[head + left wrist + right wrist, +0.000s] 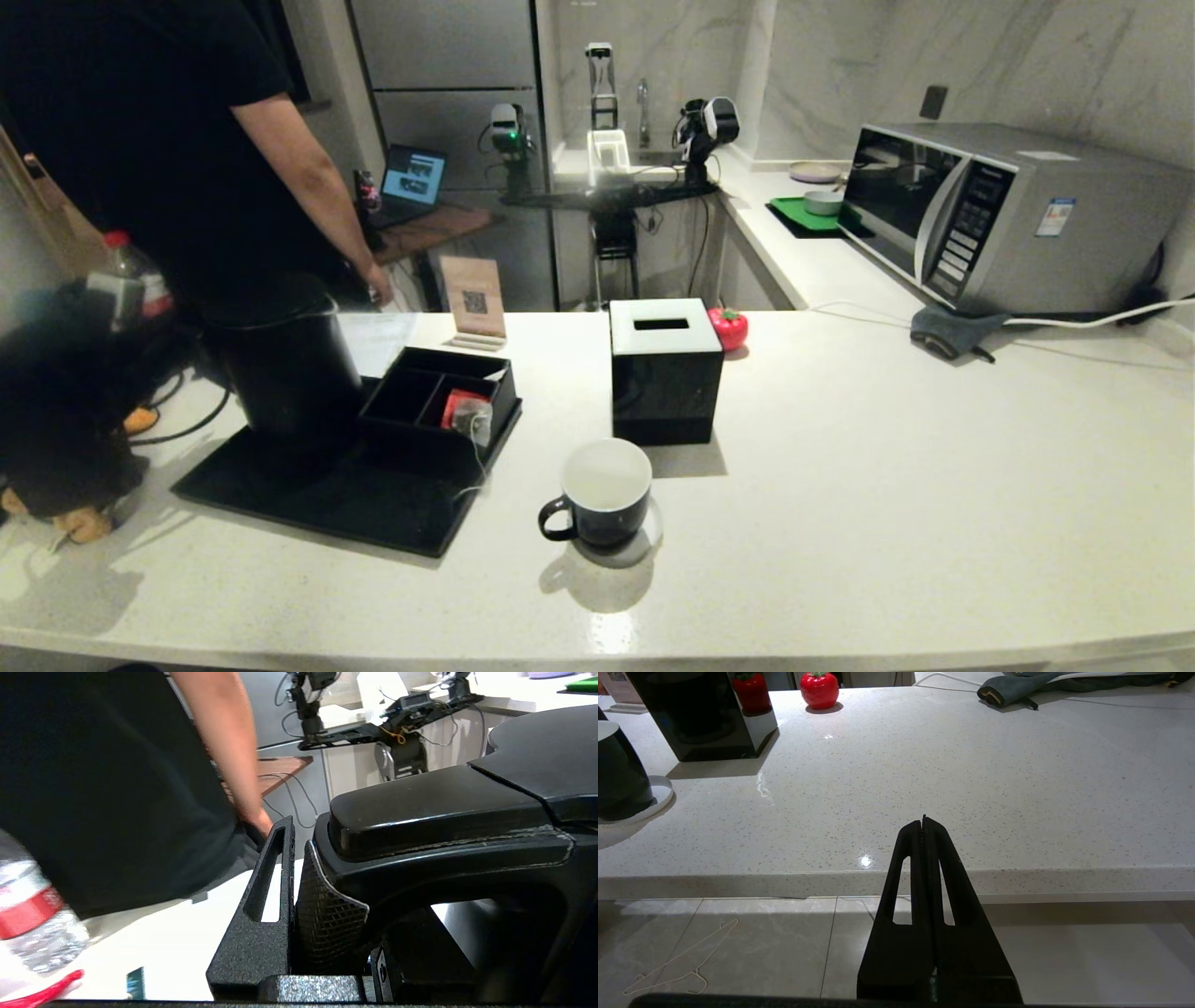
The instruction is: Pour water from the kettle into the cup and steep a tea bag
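Step in hand: the kettle stage. In the left wrist view the left gripper (299,877) is closed on the handle (448,858) of the kettle (285,369), one finger (261,905) on the outside and the meshed pad of the other pressed against the handle's end; the jaws stand narrow, with the handle between them. In the head view the arm shows only as a dark, blurred mass at the far left.

The kettle stands on the black tray (308,504), upright, long axis vertical, lid on top. Handle side faces the left arm; the spout cannot be made out here.

The cup (605,495) sits on a small coaster on the counter (887,485), well apart from the kettle and in front of the tissue box (665,369). It is upright, mouth up, loop handle toward the robot's left. No water is evident inside it.

The tea bag (476,422) hangs over the edge of the tray's box, beside a red packet (457,406), its string trailing down.

The right gripper (924,830) is parked off the counter's near edge, jaws fully together, empty.

Next move, as judged: lift the kettle clear of the tray, carry it over to the cup, bring the spout above the mouth, then tip slowly. The grip must not slip as the weight shifts.
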You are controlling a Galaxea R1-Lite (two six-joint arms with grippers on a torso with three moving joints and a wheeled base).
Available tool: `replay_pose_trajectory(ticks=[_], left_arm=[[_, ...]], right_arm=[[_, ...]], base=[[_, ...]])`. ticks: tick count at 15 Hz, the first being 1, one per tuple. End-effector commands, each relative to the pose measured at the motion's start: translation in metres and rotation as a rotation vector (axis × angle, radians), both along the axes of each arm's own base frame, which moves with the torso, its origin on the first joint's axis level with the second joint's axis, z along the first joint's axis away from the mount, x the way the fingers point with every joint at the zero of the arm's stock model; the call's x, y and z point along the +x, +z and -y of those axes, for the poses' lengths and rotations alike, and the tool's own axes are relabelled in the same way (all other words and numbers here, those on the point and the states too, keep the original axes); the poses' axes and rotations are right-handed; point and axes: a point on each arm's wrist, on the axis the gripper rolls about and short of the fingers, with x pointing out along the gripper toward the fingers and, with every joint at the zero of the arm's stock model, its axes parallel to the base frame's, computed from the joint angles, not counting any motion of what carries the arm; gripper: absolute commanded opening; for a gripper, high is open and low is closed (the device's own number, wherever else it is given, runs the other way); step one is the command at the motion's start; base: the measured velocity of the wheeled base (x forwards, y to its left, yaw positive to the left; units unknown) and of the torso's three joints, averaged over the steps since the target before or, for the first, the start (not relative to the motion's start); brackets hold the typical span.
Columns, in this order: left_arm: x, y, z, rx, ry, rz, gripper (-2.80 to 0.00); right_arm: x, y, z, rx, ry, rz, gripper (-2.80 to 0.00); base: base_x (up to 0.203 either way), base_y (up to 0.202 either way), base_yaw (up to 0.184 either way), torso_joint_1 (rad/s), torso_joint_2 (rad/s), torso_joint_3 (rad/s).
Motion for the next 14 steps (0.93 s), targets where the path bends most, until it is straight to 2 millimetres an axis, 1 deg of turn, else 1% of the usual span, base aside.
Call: replay_pose_trajectory(ticks=[1,7,10,14], left_arm=[[-0.009,0.020,0.001,0.029,0.005,0.050,-2.80],[-0.030,0.046,0.010,0.035,0.012,0.062,-2.80],[-0.041,0.064,0.017,0.048,0.010,0.085,-2.80],[-0.052,0.081,0.032,0.058,-0.008,0.102,-2.80]], right_arm=[[0.000,0.000,0.000,0.000,0.000,0.000,-2.80],[0.000,0.000,0.000,0.000,-0.001,0.000,-2.80],[0.000,0.000,0.000,0.000,0.000,0.000,-2.80],[0.000,0.000,0.000,0.000,0.000,0.000,-2.80]], base=[[0.000,0.000,0.000,0.000,0.00,0.000],[0.000,0.000,0.000,0.000,0.00,0.000],[0.000,0.000,0.000,0.000,0.00,0.000],[0.000,0.000,0.000,0.000,0.00,0.000]])
